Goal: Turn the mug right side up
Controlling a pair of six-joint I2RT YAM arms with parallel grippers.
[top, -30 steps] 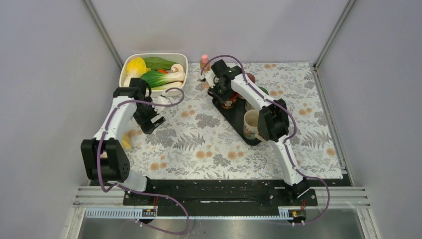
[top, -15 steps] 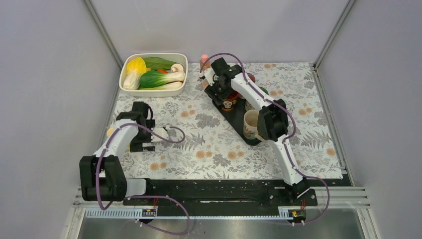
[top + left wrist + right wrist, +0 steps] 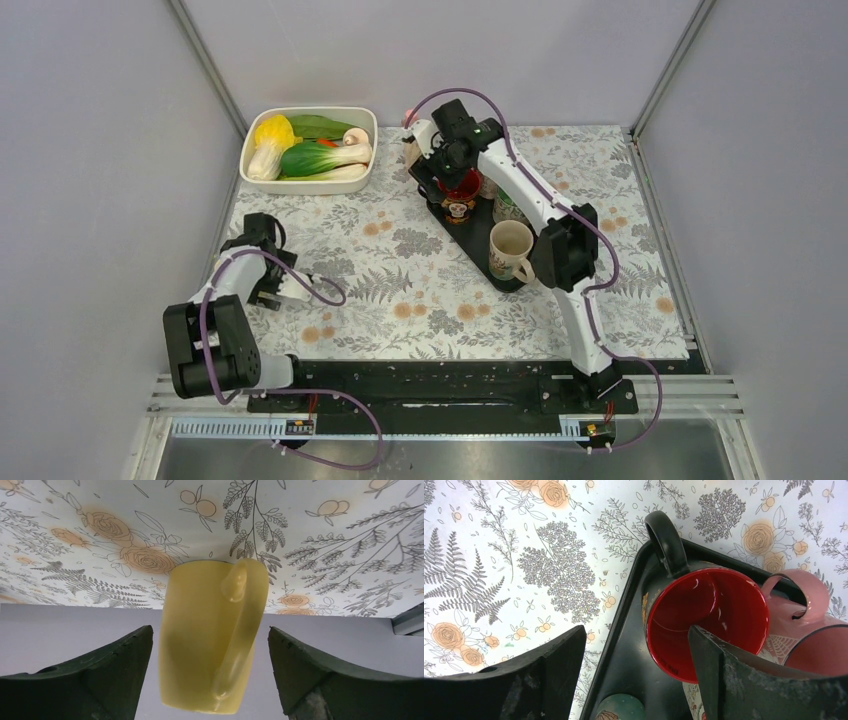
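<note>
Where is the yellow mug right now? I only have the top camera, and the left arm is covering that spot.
Observer: On the left wrist camera, the yellow mug stands on end on the flowered cloth, between the open fingers of the left pincer.
Operator: Are the fingers touching it?
Observer: No, a thin gap shows on each side of the mug.
Operator: And what is the right arm over?
Observer: The right wrist camera shows the right pincer open above a black mug with a red inside, mouth up, on the black tray.
</note>
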